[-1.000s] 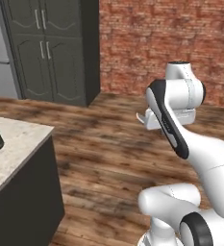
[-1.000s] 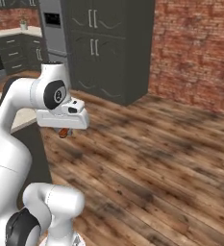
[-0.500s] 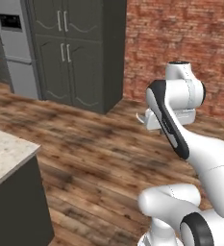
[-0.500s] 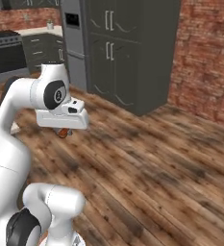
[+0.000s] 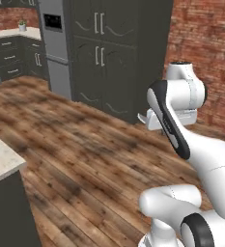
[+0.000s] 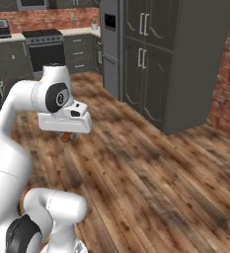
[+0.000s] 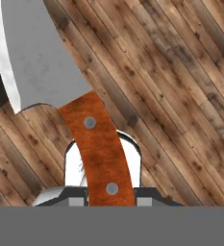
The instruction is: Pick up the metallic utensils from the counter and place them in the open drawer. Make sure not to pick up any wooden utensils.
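**Steel blade in hand, drawer nowhere near**

Steel and orange-brown wood meet in the hand view: we look down a cleaver-like utensil (image 7: 80, 110) whose broad grey blade reaches to the upper left, while its riveted brown handle runs down between our fingertips. We judge the gripper (image 7: 106, 199) clenched on that handle, since the handle sits squarely in the gap and hangs clear above the plank floor (image 7: 180, 96). Gripping the handle keeps the blade pointing away from the hand.

From the left base view, we see the arm folded high, the hand tucked behind the forearm, so the grasp itself is hidden there. A corner of the counter (image 5: 0, 161) shows at the lower left, pale and speckled over a dark base, well apart from the arm. Tall dark cabinets (image 5: 114, 53) stand across the room.

From the right base view, the hand (image 6: 64, 121) hangs level at mid height, and a small orange-brown piece of the handle shows just beneath it. A stove (image 6: 45, 47) sits far back at the left.

We judge this a carrying stage, arm drawn in close for travel. We cannot say where the open drawer lies.
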Tool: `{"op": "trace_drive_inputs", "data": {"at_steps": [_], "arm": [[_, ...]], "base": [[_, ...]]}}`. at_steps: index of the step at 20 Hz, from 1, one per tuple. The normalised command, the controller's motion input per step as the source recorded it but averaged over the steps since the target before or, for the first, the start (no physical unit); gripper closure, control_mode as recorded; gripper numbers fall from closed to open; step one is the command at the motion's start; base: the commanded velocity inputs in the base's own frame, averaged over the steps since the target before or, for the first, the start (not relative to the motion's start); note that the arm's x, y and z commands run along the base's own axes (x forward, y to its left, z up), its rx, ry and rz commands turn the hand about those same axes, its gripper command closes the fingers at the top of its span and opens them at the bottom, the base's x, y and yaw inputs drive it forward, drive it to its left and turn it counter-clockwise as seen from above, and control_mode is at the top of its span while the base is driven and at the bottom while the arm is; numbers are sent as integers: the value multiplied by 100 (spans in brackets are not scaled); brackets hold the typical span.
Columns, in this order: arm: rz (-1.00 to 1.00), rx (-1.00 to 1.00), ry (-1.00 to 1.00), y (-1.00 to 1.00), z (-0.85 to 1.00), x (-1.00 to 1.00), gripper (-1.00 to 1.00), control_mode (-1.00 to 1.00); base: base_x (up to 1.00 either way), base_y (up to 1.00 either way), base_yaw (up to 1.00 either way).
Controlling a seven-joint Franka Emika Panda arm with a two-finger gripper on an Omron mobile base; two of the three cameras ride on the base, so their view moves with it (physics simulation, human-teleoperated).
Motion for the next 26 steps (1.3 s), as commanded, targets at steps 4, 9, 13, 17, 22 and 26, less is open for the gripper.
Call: {"op": "trace_drive_inputs", "data": {"at_steps": [4, 9, 13, 17, 22, 26], "arm": [[0, 0, 0, 0, 0, 0, 100, 100], [0, 0, 0, 0, 0, 0, 100, 100], [0, 0, 0, 0, 0, 0, 100, 100], [0, 0, 0, 0, 0, 0, 100, 100], [0, 0, 0, 0, 0, 0, 100, 100], [0, 0, 0, 0, 0, 0, 100, 100]], "base": [[94, -83, 46], [57, -62, 37], [43, -65, 35], [26, -52, 29], [11, -18, 20], [22, -19, 20]]}}
